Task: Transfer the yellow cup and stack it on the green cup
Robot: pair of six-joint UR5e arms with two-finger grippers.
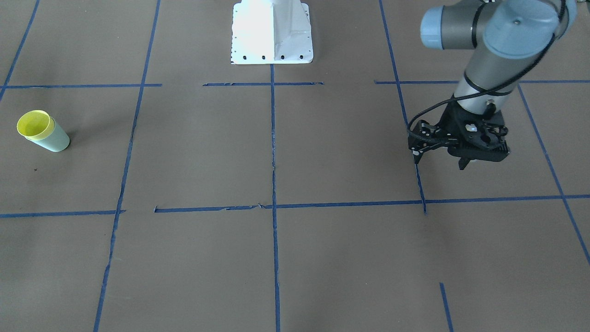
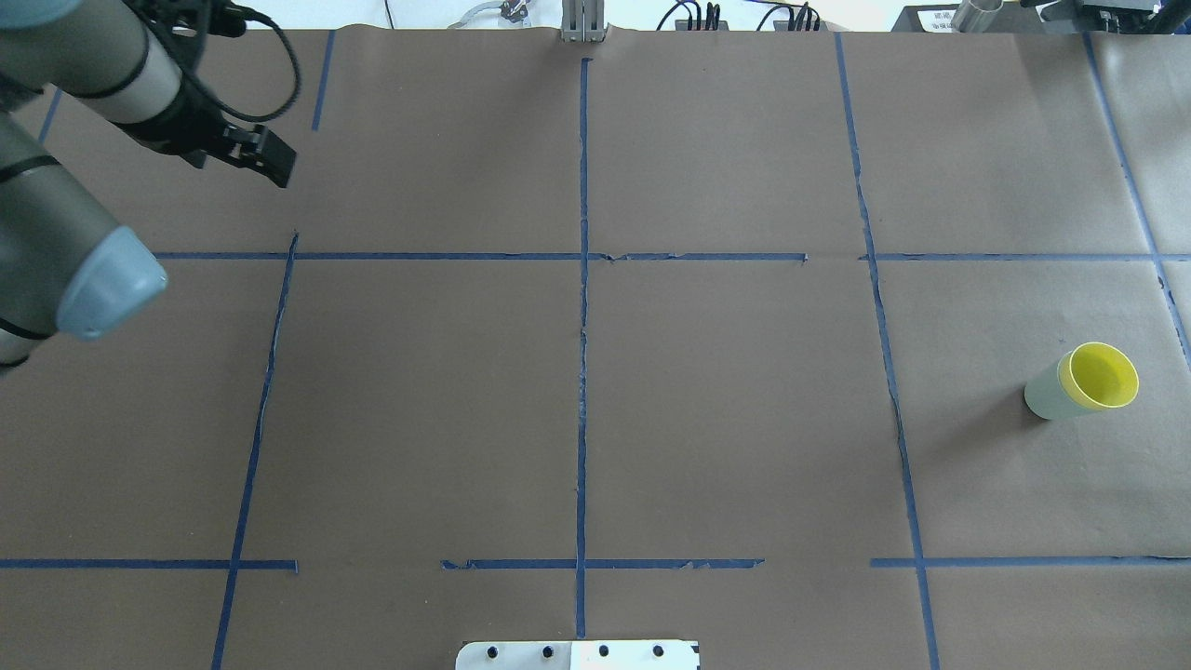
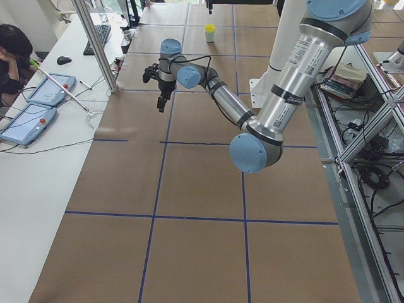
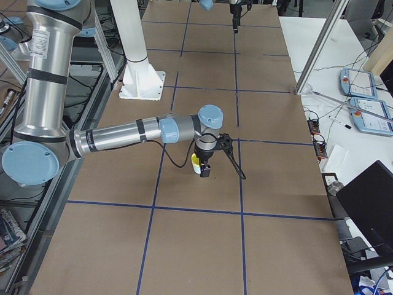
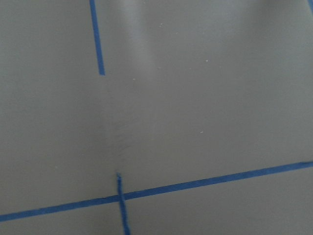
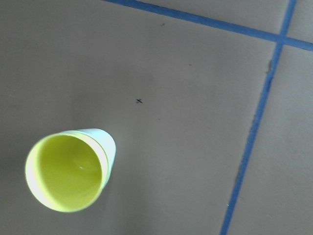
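Note:
The yellow cup sits nested inside the green cup. The pair stands upright well in from the table's edges on the robot's right. In the overhead view only the yellow cup's rim and the green cup's side show. The right wrist view looks down into the yellow cup, with the green cup's wall around it. My right gripper hangs just above and beside the cups; I cannot tell if it is open. My left gripper is open and empty, far across the table, and it also shows in the overhead view.
The table is covered in brown paper with a blue tape grid. The white robot base plate stands at the robot's side of the table. An operator sits at a side desk with tablets.

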